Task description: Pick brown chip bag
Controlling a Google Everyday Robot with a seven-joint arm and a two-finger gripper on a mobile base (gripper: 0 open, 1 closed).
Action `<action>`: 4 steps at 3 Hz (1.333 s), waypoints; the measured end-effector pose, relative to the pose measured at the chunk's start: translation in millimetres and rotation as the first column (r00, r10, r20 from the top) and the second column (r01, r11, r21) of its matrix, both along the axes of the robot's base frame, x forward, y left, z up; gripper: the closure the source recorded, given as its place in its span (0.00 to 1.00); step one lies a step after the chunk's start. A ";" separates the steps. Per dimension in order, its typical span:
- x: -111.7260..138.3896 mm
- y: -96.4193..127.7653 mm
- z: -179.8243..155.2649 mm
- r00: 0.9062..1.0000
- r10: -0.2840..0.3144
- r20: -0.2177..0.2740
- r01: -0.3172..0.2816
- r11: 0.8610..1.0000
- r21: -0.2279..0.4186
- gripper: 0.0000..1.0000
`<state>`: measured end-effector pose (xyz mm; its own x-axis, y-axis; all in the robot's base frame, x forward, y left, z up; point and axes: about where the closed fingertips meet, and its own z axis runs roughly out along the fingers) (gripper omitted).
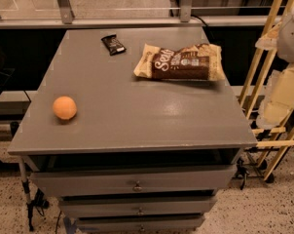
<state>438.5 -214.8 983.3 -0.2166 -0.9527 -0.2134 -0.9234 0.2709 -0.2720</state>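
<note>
The brown chip bag (180, 62) lies flat on the grey counter (137, 116), in the upper right of the frame. It is close to the counter's right edge, its long axis across the picture and its lettered face up. A small black snack-bar wrapper (113, 45) sits well apart to its upper left, and an orange (64, 107) is far off at the left.

The gripper shows at the right edge of this frame, but I cannot tell how wide it stands or whether it holds anything. The pale shapes at the right edge (285, 94) are part of it.

The step in hand looks like the approach. It would be best to come down from above over the dark middle of the bag, spanning its short width. The close should be gentle enough to pinch the crinkly film without sliding the bag toward the right edge. The lift should go straight up.
</note>
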 end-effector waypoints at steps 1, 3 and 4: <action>0.0 0.0 0.1 1.000 0.000 0.000 0.000 1.000 0.000 0.00; 58.6 24.4 -13.2 0.985 0.152 0.078 -0.150 0.988 -0.033 0.00; 133.6 72.7 -31.3 0.925 0.331 0.189 -0.335 0.942 -0.007 0.00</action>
